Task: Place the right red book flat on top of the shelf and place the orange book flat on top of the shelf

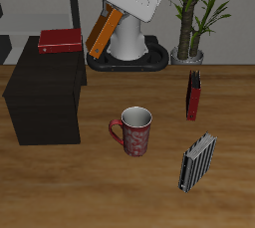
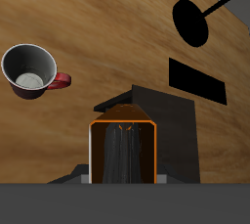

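The shelf [image 1: 45, 98] is a low black cabinet near the table's side edge. The right red book [image 1: 60, 41], bright red, lies flat on the back part of its top. My gripper [image 1: 110, 15] is shut on the orange book [image 1: 100, 35] and holds it tilted in the air, just beside the red book and to the right of the cabinet's back corner. In the wrist view the orange book [image 2: 122, 155] hangs between my fingers at the gripper [image 2: 122, 177], its dark edge facing the camera.
A red patterned mug [image 1: 133, 130] stands mid-table and shows in the wrist view [image 2: 31, 69]. A darker red book [image 1: 193, 95] stands upright farther over. A black-and-white striped book [image 1: 196, 162] stands near the front edge. A potted plant [image 1: 194, 13] is at the back.
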